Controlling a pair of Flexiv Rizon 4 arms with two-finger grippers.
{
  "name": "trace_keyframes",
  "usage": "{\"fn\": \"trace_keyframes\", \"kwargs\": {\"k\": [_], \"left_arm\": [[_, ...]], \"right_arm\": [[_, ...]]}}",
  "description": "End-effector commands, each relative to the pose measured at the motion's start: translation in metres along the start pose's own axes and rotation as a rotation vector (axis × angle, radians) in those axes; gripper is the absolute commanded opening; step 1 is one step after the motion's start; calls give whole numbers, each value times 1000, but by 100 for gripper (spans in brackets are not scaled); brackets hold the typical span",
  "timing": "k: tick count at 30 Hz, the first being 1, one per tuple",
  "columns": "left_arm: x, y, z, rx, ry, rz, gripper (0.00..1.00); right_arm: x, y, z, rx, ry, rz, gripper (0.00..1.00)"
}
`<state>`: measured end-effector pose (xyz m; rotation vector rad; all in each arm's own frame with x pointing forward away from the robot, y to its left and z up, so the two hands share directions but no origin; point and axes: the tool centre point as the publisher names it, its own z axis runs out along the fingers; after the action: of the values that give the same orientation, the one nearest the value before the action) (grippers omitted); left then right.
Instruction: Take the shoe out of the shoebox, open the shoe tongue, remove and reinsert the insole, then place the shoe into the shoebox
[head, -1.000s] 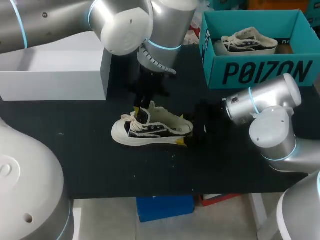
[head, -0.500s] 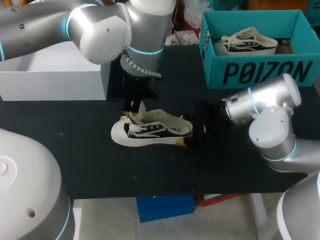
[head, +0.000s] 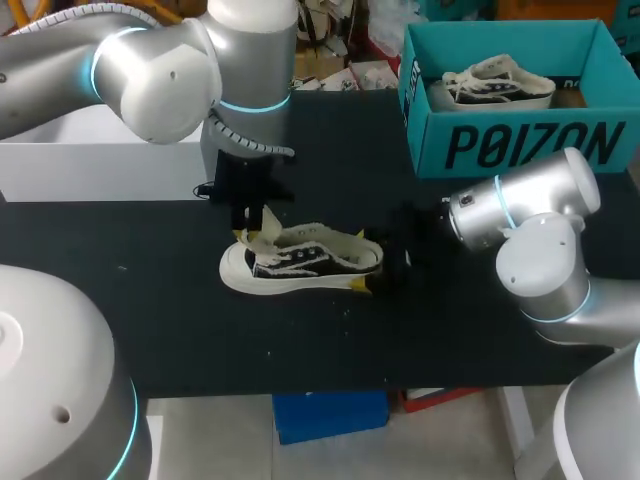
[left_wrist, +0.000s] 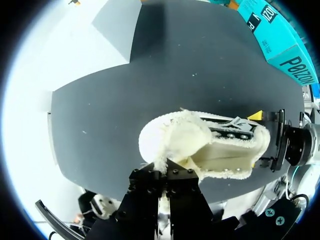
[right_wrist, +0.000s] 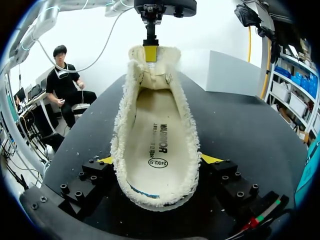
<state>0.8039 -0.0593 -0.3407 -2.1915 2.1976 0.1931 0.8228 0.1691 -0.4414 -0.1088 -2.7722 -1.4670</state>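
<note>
Gripping confirmed: right gripper (right_wrist: 157, 160) clamped on heel of shoe (head: 300, 262), long axis running straight ahead from it. Left gripper (left_wrist: 164, 181) closed on tongue (left_wrist: 182, 142), folded toeward. Insole (right_wrist: 155, 135) exposed between grippers, judged nearer right gripper. Shoe lies on table (head: 150, 300), well apart from shoebox (head: 520, 145).

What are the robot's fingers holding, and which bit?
Both hold the shoe on the table: the left arm's fingers pinch its tongue, the right arm's fingers clamp its heel from both sides.

Cream-and-black shoe (head: 305, 262), teal shoebox (head: 520, 145)
</note>
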Motion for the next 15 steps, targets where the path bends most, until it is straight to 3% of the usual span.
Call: {"fn": "trace_keyframes", "kwargs": {"k": [1, 15], "left_arm": [[-12, 2, 7, -9, 39, -5, 0], [-14, 4, 16, -32, 28, 6, 0]], "right_arm": [[0, -6, 1, 2, -3, 3, 0], [0, -6, 1, 2, -3, 3, 0]]}}
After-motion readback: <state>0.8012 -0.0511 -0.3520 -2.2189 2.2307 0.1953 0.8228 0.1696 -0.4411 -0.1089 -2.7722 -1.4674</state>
